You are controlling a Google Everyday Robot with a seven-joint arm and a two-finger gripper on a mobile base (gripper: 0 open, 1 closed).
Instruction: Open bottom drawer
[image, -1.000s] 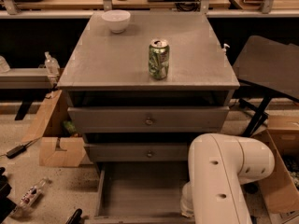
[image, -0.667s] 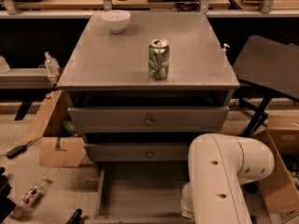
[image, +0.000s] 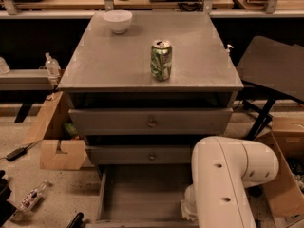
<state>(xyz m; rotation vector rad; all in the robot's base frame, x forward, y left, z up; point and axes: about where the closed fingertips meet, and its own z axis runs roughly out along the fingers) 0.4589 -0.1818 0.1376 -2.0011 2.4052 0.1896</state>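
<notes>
Bottom drawer (image: 137,196) open beside arm (image: 228,184); hand can't be made out

No text, label or number readable. Printing on the green can (image: 161,61), mid cabinet top (image: 109,65) nearer its front edge, cannot be made out. Nor can the gripper of the white arm (image: 228,184), bottom right.

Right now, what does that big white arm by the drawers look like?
The arm is a thick, smooth, cream-white shell with a rounded elbow and a few small dark round recesses on its side. No cables, labels or markings show. The arm runs off the picture's bottom edge, and the gripper cannot be made out, so its look cannot be told.
</notes>
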